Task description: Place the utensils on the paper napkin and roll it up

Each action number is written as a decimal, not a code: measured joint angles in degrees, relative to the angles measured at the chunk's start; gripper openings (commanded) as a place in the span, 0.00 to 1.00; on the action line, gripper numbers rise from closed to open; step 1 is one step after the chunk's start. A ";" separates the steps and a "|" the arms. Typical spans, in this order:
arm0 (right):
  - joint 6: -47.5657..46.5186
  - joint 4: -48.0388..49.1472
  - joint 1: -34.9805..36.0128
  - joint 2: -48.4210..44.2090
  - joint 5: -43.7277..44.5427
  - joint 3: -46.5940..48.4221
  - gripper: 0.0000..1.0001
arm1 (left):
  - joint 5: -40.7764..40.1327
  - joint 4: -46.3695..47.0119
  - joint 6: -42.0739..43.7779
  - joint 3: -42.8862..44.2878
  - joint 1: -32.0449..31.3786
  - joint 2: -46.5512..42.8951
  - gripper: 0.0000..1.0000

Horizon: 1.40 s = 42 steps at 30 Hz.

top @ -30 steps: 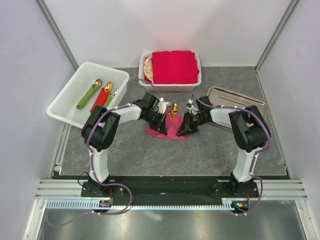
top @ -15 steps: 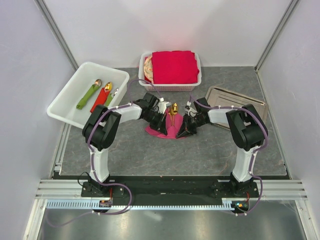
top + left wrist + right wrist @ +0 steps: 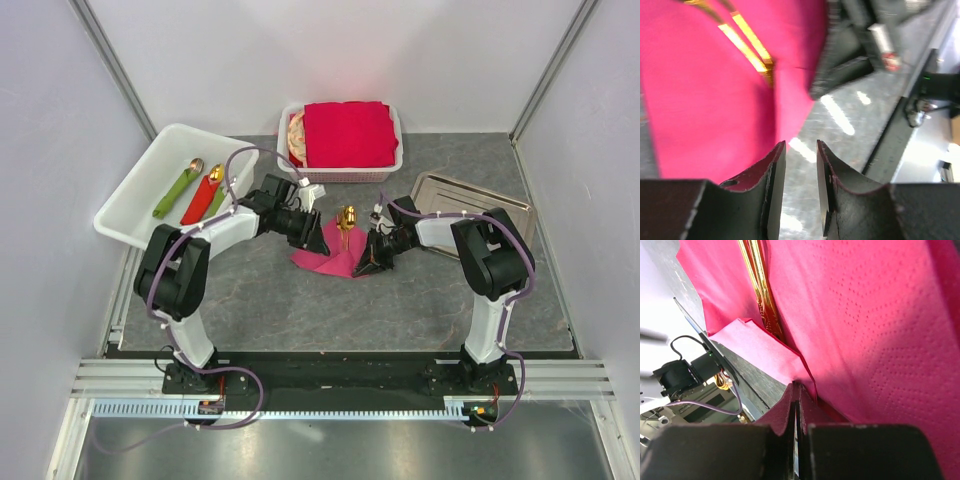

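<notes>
The pink paper napkin [image 3: 328, 260] lies crumpled on the grey table, with the gold utensils [image 3: 347, 218] on it, their heads pointing away from me. My left gripper [image 3: 318, 240] is above the left part of the napkin. Its jaws [image 3: 800, 145] are open with nothing between them, and the napkin [image 3: 705, 100] and gold handles [image 3: 747, 40] lie ahead of it. My right gripper [image 3: 362, 268] is at the napkin's right edge. In the right wrist view this gripper [image 3: 796, 386] is shut on a fold of the napkin [image 3: 865, 315], next to the utensil handles [image 3: 760, 290].
A white bin [image 3: 130, 205] at the left holds gold spoons wrapped in green [image 3: 177, 190] and red [image 3: 203, 196] napkin bundles. A basket with a stack of red napkins [image 3: 350, 135] stands at the back. A metal tray [image 3: 470, 195] lies behind the right arm.
My left gripper has opened and risen off the napkin. My right gripper has closed on the napkin's right edge.
</notes>
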 measured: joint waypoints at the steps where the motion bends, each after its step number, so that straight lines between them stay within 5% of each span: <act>1: 0.02 0.00 -0.02 0.00 0.00 0.00 0.00 | 0.70 0.28 -0.44 -0.46 -0.31 -0.98 0.38; 22: 0.11 -0.07 -0.22 0.11 -0.02 -0.04 0.00 | 1.62 6.67 -9.92 -3.43 -3.69 8.81 0.36; 42: -0.52 -0.24 -0.28 0.44 -0.50 0.09 0.00 | -5.22 3.32 -12.20 -5.42 -0.87 5.03 0.37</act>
